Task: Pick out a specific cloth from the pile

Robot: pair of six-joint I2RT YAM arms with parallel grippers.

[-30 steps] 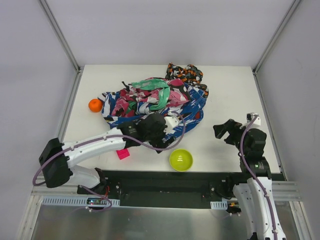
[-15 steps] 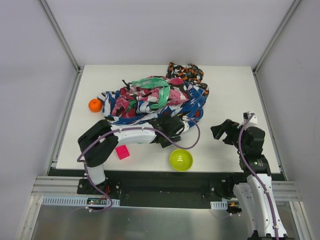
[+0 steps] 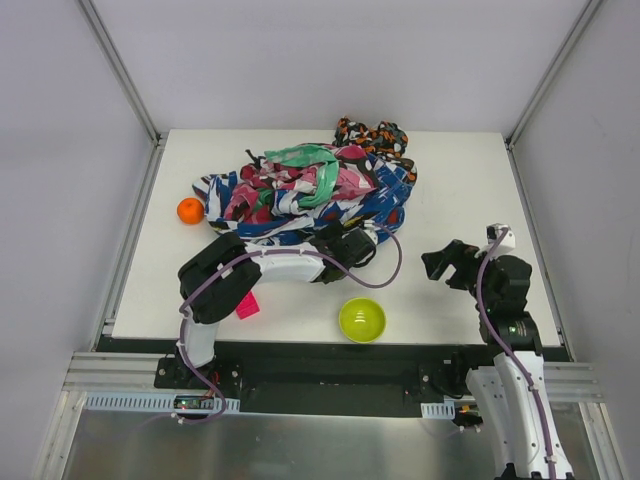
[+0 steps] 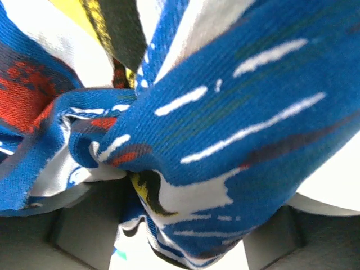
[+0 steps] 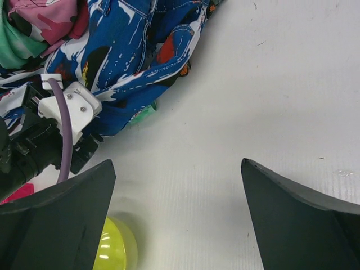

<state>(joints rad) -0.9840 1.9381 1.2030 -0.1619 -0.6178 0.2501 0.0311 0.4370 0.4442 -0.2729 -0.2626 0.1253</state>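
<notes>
green bowl [image 3: 361, 319] sits just apart from the pile [image 3: 310, 190].

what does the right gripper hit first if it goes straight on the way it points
Most likely the bare white table top, just short of the heap of many-coloured patterned fabrics; depth is unclear.

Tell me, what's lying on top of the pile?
A green cloth drapes over the top of the pile, pink cloth beside it. No light blue cloth shows; whatever lies underneath is covered.
</notes>
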